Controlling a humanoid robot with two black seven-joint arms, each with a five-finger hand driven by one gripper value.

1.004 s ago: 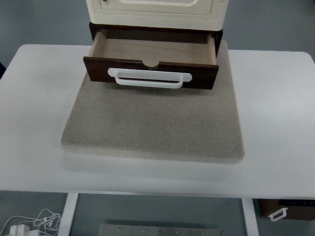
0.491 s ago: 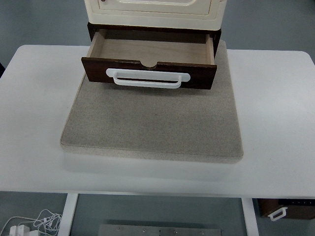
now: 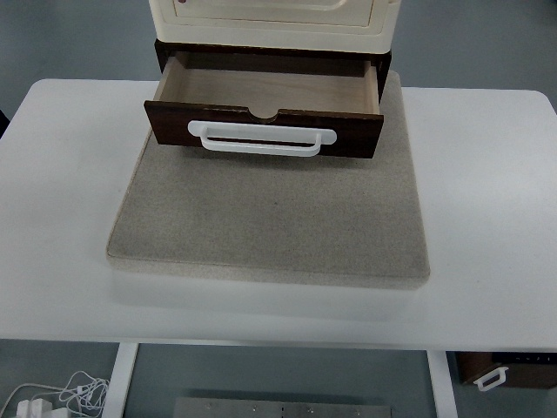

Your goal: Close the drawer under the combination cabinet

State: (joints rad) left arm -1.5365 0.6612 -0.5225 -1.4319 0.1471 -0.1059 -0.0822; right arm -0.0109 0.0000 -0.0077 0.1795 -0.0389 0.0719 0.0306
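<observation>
**Reader:** While nothing moves in the head view, what fills it, largest thing first?

**Describer:** Widest is a white rectangular table (image 3: 487, 218), its near edge low in the picture. On it lies a square grey speckled stone-like slab (image 3: 270, 218). At the slab's far edge stands a cream plastic combination cabinet (image 3: 270, 22), cut off by the picture's top. Under the cabinet a dark brown wooden drawer (image 3: 265, 91) is pulled out toward the near edge, its pale wooden floor bare. Smallest is a white plastic bar handle (image 3: 261, 139) across the drawer's dark front panel.

**Reader:** And the robot's hands? Spread, curled, holding anything?

**Describer:** Neither hand or arm shows anywhere, so their state cannot be told.

**Reader:** Which way does the drawer lie for whoever closes it?

**Describer:** Its front panel runs left to right, facing the near edge, and sits a little left of the picture's middle. Closing it, as a judgement, calls for a straight push away from the robot, into the cabinet's base. Since neither arm shows, neither can be called nearer; a palm on the panel's middle would likely keep the drawer from skewing.

**Reader:** How far along is the task?

**Describer:** Not begun, apparently: the drawer stands well open.
</observation>
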